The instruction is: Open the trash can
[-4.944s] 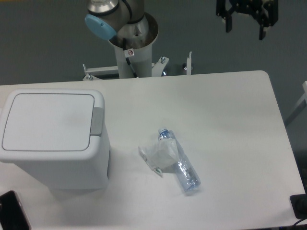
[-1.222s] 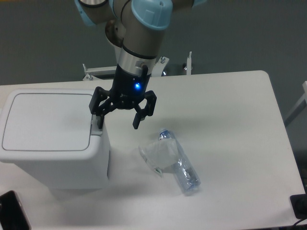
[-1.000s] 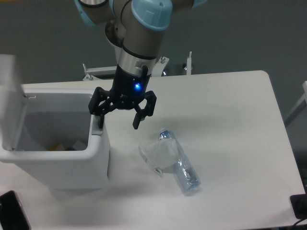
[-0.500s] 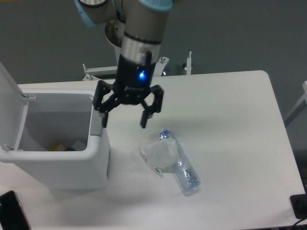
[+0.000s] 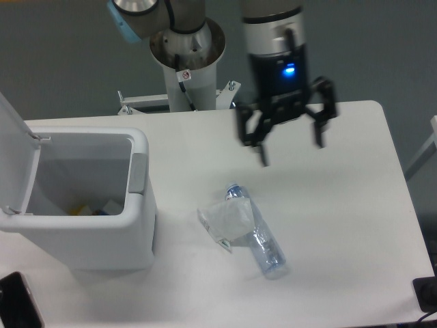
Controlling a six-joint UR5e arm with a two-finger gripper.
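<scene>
The white trash can (image 5: 140, 236) stands at the table's left side with its lid (image 5: 15, 154) swung up on the left, so the inside shows with some scraps at the bottom. Its grey push tab (image 5: 138, 173) sits on the right rim. My gripper (image 5: 290, 150) hangs open above the table's middle back, well to the right of the bin, with nothing between its fingers.
A crushed clear plastic bottle (image 5: 256, 231) with a crumpled wrapper lies on the table (image 5: 341, 225) right of the bin. The arm's base column (image 5: 188, 75) stands behind the table's back edge. Dark objects sit at the front left corner (image 5: 17, 301) and the front right edge (image 5: 425, 294).
The lid, shut at first, sprang open while my gripper pressed the tab. Since then the gripper has risen and swung right, away from the bin, to above the table's middle.
</scene>
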